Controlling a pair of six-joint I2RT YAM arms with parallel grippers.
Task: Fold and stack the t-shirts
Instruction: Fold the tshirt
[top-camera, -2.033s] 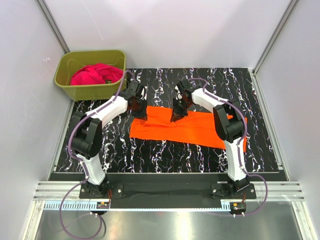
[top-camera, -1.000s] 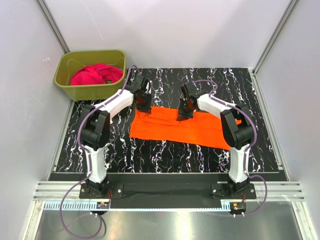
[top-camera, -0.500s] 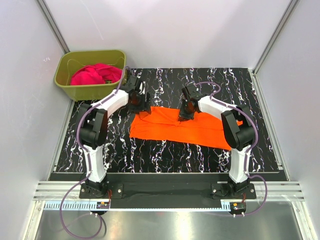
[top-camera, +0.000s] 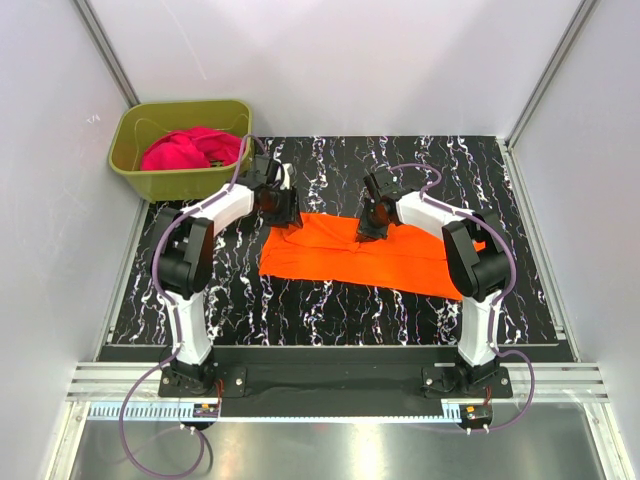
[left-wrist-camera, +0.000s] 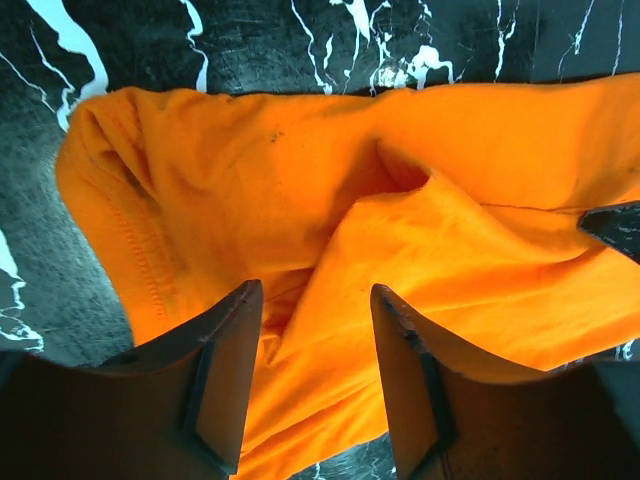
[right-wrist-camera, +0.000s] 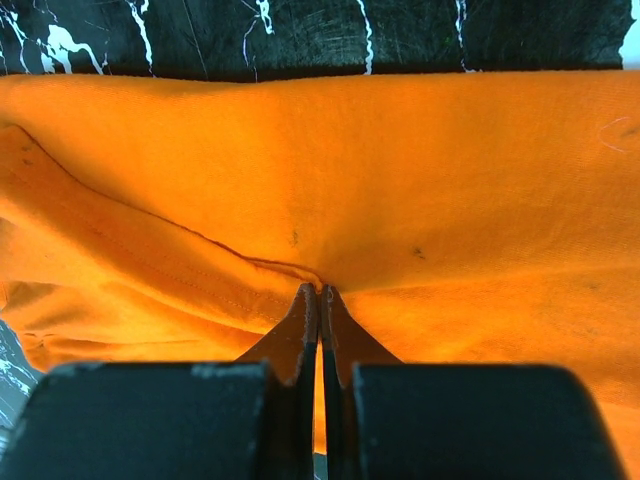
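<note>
The orange t-shirt (top-camera: 370, 260) lies in a long folded strip across the middle of the black marbled table (top-camera: 330, 310). My left gripper (top-camera: 284, 212) hovers open over its rumpled left end (left-wrist-camera: 250, 180), the two fingers (left-wrist-camera: 225, 370) apart with loose cloth below them and nothing held. My right gripper (top-camera: 367, 231) is on the strip near the middle, shut on a pinch of the orange cloth (right-wrist-camera: 400, 170); a crease runs from its tips (right-wrist-camera: 319, 290). The magenta-pink t-shirt (top-camera: 188, 150) lies bunched in the tub.
An olive-green tub (top-camera: 172, 186) stands at the back left corner, just off the mat. White enclosure walls surround the table on three sides. Both arm bases sit on the near rail (top-camera: 330, 380).
My left gripper, shut a second ago on the shirt's left end, has opened and let the cloth go, shifting slightly toward the far side. The right gripper has stayed shut and moved slightly right.
</note>
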